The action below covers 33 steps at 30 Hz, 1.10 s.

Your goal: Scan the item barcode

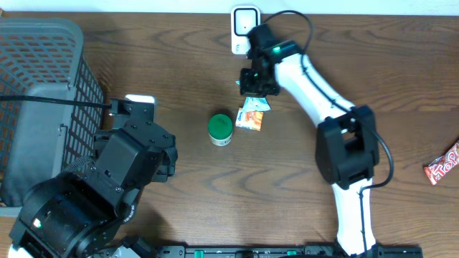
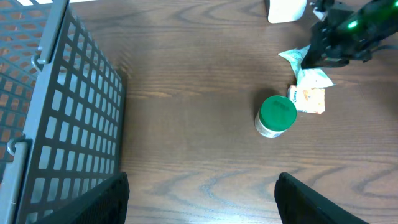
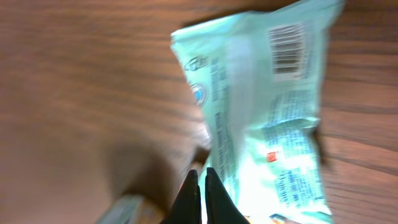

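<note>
Overhead view: a dark wood table (image 1: 179, 64) with a grey mesh basket (image 1: 43, 43) at the left edge. The left arm (image 1: 107, 179) sits low at the lower left, beside the basket. The right arm reaches from the bottom edge up to the top centre, and the right gripper (image 1: 256, 89) points down onto a mint-green packet (image 1: 254, 106). This packet lies near the middle of the table, overlapping an orange-and-white packet (image 1: 250, 123). A jar with a green lid (image 1: 220, 129) stands just to their left. A white device (image 1: 245, 25) sits at the table's top edge, near the gripper. A red wrapper (image 1: 443, 163) lies well apart at the right edge.

Left wrist view: the left gripper (image 2: 202, 202) has its jaws spread wide with only bare table between them. The basket wall fills the left. Further off stand the jar, the orange-and-white packet just beside it, and the mint-green packet partly under the right gripper.

Right wrist view: the picture is blurred. The right jaws are clenched tight together, their tips meeting at the lower left edge of the mint-green packet. I cannot tell whether any of the film is caught between them. A barcode (image 3: 287, 48) faces the camera on the packet's far end, near its upper right corner.
</note>
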### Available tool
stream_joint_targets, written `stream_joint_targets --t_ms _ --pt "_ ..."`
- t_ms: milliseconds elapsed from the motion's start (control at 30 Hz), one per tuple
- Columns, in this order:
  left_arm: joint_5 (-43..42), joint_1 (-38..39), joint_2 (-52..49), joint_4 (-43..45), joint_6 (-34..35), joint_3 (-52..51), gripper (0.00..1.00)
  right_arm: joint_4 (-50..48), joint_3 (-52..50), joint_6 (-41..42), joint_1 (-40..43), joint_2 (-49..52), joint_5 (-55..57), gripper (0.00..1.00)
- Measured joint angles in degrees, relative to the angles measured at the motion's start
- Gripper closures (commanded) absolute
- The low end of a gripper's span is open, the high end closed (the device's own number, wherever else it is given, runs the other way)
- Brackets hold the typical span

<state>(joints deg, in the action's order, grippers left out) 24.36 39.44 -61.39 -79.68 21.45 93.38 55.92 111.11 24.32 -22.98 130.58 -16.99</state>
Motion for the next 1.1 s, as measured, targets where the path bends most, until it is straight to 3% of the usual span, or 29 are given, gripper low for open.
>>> stream_joint_targets --t_ms 100,233,267,333,367,600,800,867,967,1100 --pt "0.0 0.0 0.0 0.0 0.0 0.0 0.25 2.2 0.0 -2.4 2.8 0.0 -6.3 0.9" --pt "0.0 0.0 0.0 0.0 0.0 0.0 0.25 4.0 -0.1 -4.3 4.2 0.0 -6.1 0.73" --pt "0.0 0.0 0.0 0.0 0.0 0.0 0.25 4.2 -0.1 -4.7 4.0 0.0 -5.9 0.63" --pt "0.0 0.0 0.0 0.0 0.0 0.0 0.25 4.3 -0.1 -5.6 3.3 0.0 -5.2 0.3" --pt "0.0 0.0 0.0 0.0 0.0 0.0 0.25 4.3 -0.1 -6.0 3.0 0.0 -5.0 0.22" --pt "0.0 0.0 0.0 0.0 0.0 0.0 0.25 4.3 -0.1 -7.5 1.3 0.0 -3.9 0.12" --pt "0.0 0.0 0.0 0.0 0.0 0.0 0.25 3.2 -0.1 -7.8 -2.1 0.0 7.9 0.06" --pt "0.0 0.0 0.0 0.0 0.0 0.0 0.25 1.9 -0.1 -8.0 -4.4 0.0 12.4 0.09" --pt "0.0 0.0 0.0 0.0 0.0 0.0 0.25 -1.2 -0.1 -8.4 -8.3 0.0 18.8 0.22" --pt "0.0 0.0 0.0 0.0 0.0 0.0 0.25 -4.9 -0.1 -8.4 -12.4 0.6 26.4 0.28"
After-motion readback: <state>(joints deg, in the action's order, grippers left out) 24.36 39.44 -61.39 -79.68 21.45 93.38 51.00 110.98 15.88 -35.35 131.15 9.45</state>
